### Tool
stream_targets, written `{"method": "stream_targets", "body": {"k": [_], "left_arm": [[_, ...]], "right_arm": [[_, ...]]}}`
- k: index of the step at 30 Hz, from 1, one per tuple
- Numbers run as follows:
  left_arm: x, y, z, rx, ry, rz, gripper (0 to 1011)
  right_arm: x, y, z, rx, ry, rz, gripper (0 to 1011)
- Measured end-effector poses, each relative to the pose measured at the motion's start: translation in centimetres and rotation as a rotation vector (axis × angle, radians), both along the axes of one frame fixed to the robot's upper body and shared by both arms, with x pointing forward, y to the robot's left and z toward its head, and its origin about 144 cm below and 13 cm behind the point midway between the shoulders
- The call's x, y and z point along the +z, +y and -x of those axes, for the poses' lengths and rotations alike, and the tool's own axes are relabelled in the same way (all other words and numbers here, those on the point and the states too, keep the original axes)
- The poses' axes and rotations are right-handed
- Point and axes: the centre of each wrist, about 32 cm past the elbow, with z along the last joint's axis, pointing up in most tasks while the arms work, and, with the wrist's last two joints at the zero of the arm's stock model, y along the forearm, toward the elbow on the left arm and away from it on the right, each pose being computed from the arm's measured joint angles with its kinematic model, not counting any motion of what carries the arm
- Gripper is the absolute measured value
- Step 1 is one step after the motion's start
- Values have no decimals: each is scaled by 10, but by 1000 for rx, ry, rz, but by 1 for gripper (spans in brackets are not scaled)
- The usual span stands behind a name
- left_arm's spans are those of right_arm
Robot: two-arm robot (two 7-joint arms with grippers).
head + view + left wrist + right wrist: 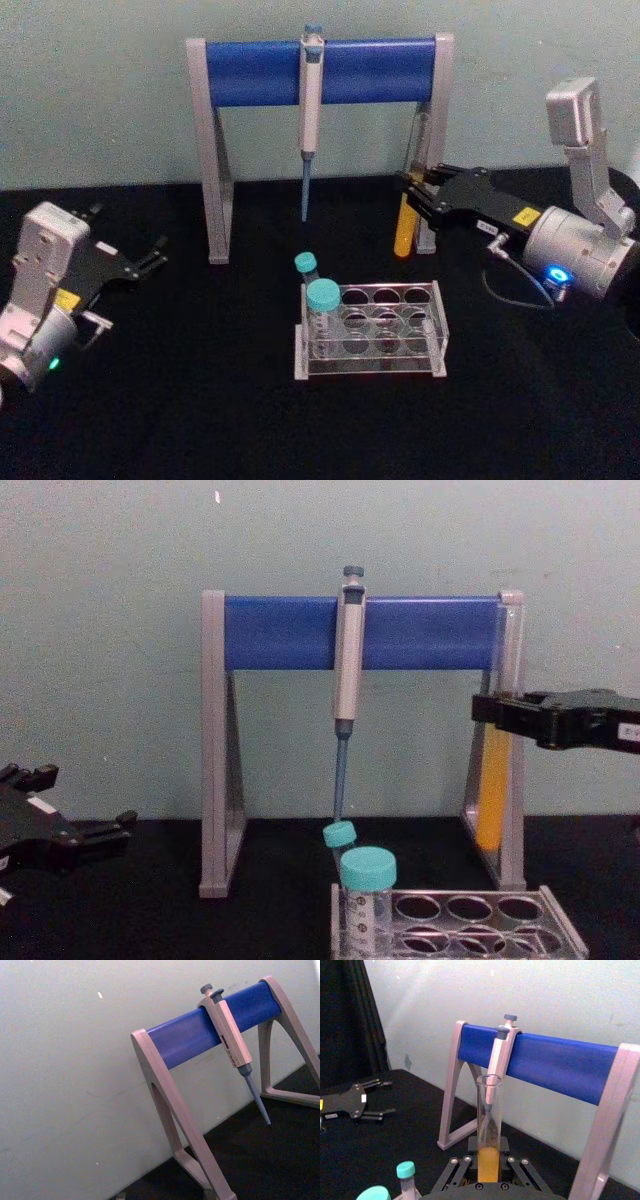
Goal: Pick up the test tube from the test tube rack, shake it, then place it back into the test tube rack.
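Count: one test tube (404, 232), one test tube rack (437, 322), two teal-capped tubes (322, 296), one pipette (311, 95), one grey-legged stand (212, 150) with a blue crossbar, and two grippers.

Right gripper (411, 196): fingers closed on the test tube, clamping it about mid-length on the glass. The orange-yellow liquid column hangs below the fingers and the clear, empty part rises above them.

Tube orientation: long axis close to vertical, open mouth up, round bottom down. In the chest view it leans slightly, with the mouth a little further to the gripper's right than the bottom.

Tube location: in the right gripper, out of the rack and well apart from it. The stand's right leg is just behind the gripper's fingertips, so the tube shows against it. Whether the round bottom clears the black table (200, 420) cannot be told.

The rack sits lower than the right gripper, to its left and nearer the robot. Its open holes run in three rows. Both capped tubes stand at the end of the rack farthest from the right gripper. One is just behind the other, and the rear one is tilted.

The pipette hangs tip-down from the crossbar, up and to the left of the right gripper.

Left gripper (156, 257): fingers spread, holding nothing, low over the table. The rack is well to its right.
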Motion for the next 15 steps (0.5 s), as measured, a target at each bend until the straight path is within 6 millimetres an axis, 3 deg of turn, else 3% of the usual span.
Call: {"method": "stream_targets", "body": {"k": [15], "left_arm": [[0,0,0,0,0,0,1001]], "right_arm": [[16,-5,39,59,-44,57,229]]}}
